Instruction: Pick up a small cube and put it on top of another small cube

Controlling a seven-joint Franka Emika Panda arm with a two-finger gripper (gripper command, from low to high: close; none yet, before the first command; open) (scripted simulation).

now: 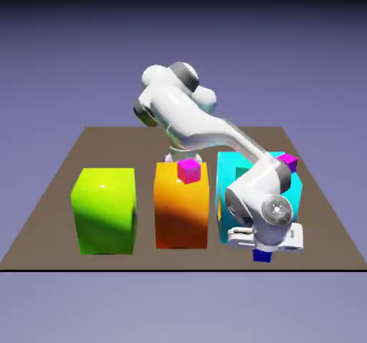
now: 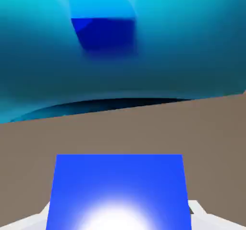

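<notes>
The small cube (image 1: 262,257), tiny, glossy and dark blue, sits low by the table's front edge, in front of the big cyan block (image 1: 236,173). My gripper (image 1: 261,252) points down over it and is shut on it. In the hand view the small cube (image 2: 119,185) fills the bottom middle, between my gripper's (image 2: 119,217) grey fingertips (image 2: 199,210). Whether it still touches the table I cannot tell. A magenta small cube (image 1: 188,170) rests on the orange block (image 1: 180,212). A purple small cube (image 1: 287,161) rests on the cyan block.
A big lime-green block (image 1: 105,209) stands at the exterior view's left, beside the orange one. The cyan block's glossy face (image 2: 192,46) fills the top of the hand view and mirrors the blue cube. The brown table (image 1: 50,191) ends just in front of the gripper.
</notes>
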